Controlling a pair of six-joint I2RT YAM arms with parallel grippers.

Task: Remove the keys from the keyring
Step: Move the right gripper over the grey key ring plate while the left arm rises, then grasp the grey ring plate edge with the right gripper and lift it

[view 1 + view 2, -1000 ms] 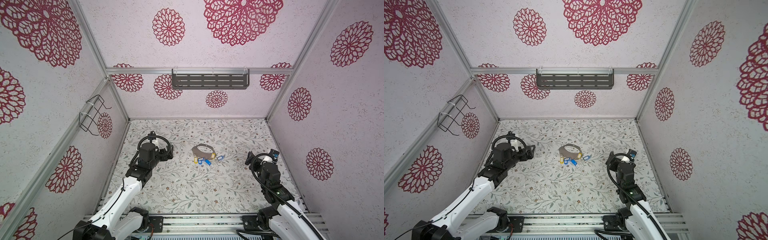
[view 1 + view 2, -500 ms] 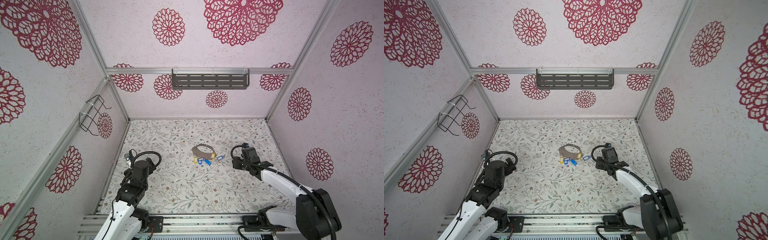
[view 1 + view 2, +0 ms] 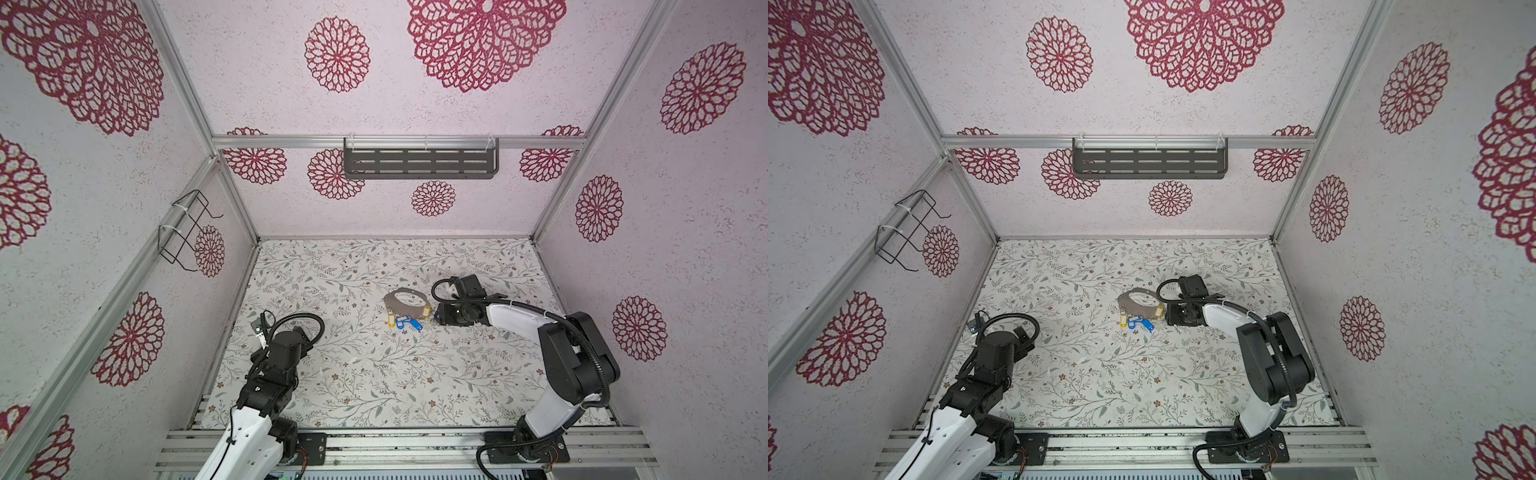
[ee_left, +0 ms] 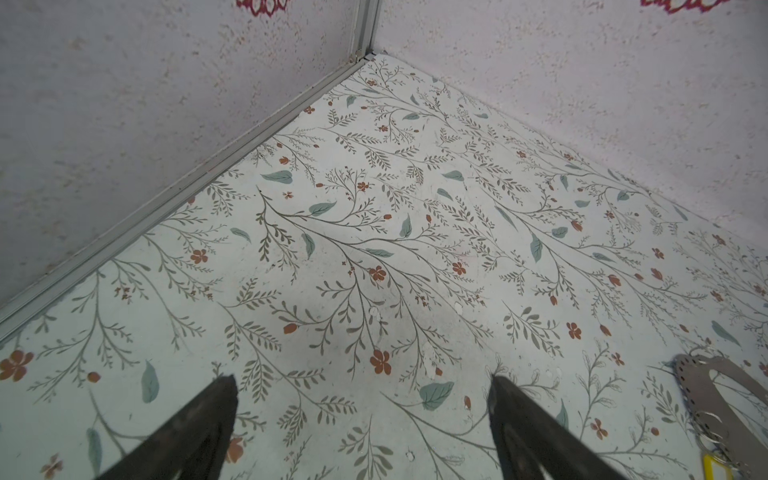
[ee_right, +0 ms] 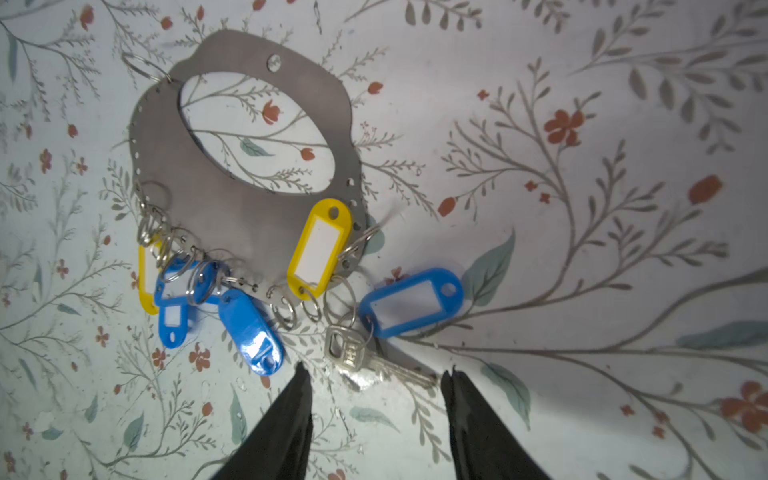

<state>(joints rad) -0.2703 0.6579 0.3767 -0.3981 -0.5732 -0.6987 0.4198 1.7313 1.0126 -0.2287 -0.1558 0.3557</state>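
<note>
I count one keyring, a flat grey hoop. On it I make out two yellow tags, the second yellow tag half hidden at the hoop's edge. Blue tags come to four as best I can tell: that one, another blue tag, and two overlapping ones that are hard to separate. One silver metal key shows. The small silver split rings overlap too much for me to count. I have two arms with two grippers, the left gripper and the right gripper. On the walls hang one slotted shelf and one wire basket.
</note>
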